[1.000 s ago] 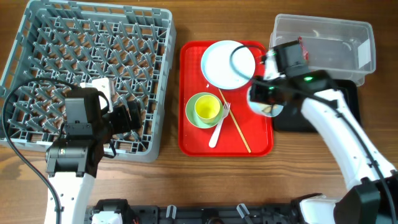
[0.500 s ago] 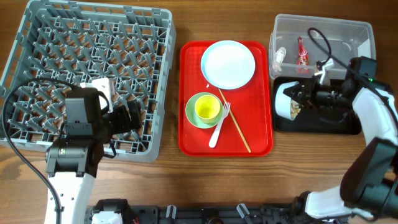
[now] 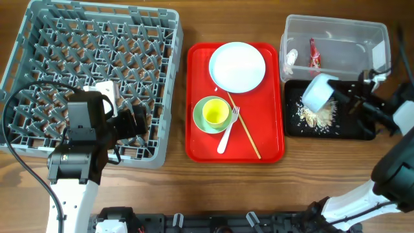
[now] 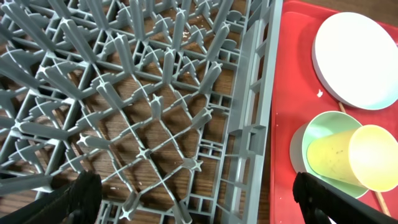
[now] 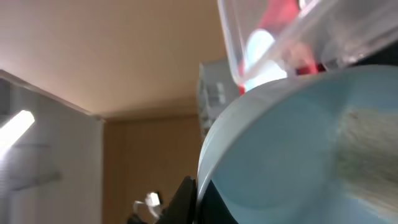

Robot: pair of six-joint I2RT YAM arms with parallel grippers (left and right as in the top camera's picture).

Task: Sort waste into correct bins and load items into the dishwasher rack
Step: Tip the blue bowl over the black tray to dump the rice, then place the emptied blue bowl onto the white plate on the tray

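Your right fingers (image 3: 341, 97) clamp the small white bowl (image 3: 317, 94), tipped over the black tray (image 3: 346, 129) near the worktop's right edge. Treat it as light, rigid and slick: hold the rim firmly. Your left fingers (image 4: 74, 196) stand spread.

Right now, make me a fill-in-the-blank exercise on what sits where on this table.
The yellow cup sits in a bowl coloured ____.
The rice scraps lie on a tray coloured ____.
The clear tub holds a white scrap and a wrapper coloured ____.
The jaws of the ____ arm hold the small white bowl tilted.
Missing words: green, black, red, right.
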